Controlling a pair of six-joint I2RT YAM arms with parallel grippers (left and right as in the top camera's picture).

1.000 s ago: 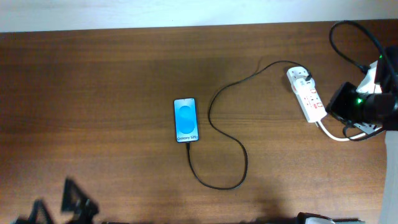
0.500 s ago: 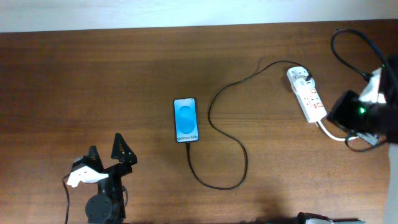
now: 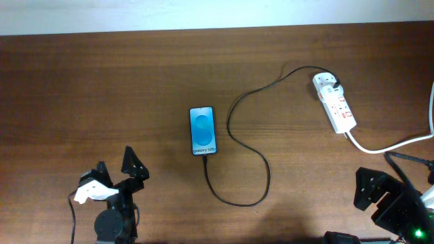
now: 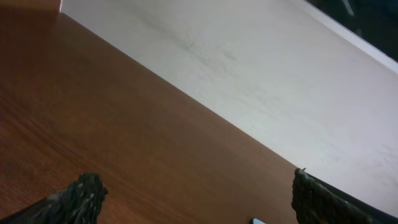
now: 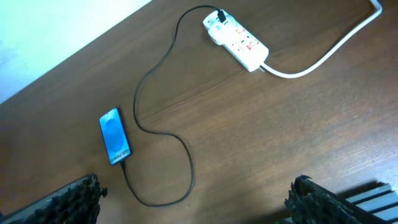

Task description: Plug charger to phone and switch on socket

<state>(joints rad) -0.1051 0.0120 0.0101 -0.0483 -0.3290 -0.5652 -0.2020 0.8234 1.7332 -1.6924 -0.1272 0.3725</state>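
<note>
Nearest of all, the left claw (image 3: 114,157) is held well above the table (image 3: 102,81), nearer than the phone (image 3: 203,131) and well off to its left. Its two fingers are spread wide and nothing is gripped. The right claw (image 5: 194,190) is held nearer than the phone too, but far off to its right. It is also spread wide and empty. Both are likely kept this far from the phone so that nothing gets bumped.

The phone is laid flat, screen up, near the middle of the table. The screen is lit light blue with a darker blue blob. The word "Galaxy" can be read at its near end; the marks after it are too small to be sure of.

The charger (image 3: 228,120) is joined to the phone's near edge. From there it is looped to the right and away in a loose bend, so no pull is put on the phone.

Farthest, beyond the phone and to its right, the socket (image 3: 334,102) is laid at a slant. The charger's dark plug is set in its far end. Red marks are seen on it, but no words can be read. Whether the switch is on cannot be told. Its white cord (image 3: 386,146) is run off to the right.
</note>
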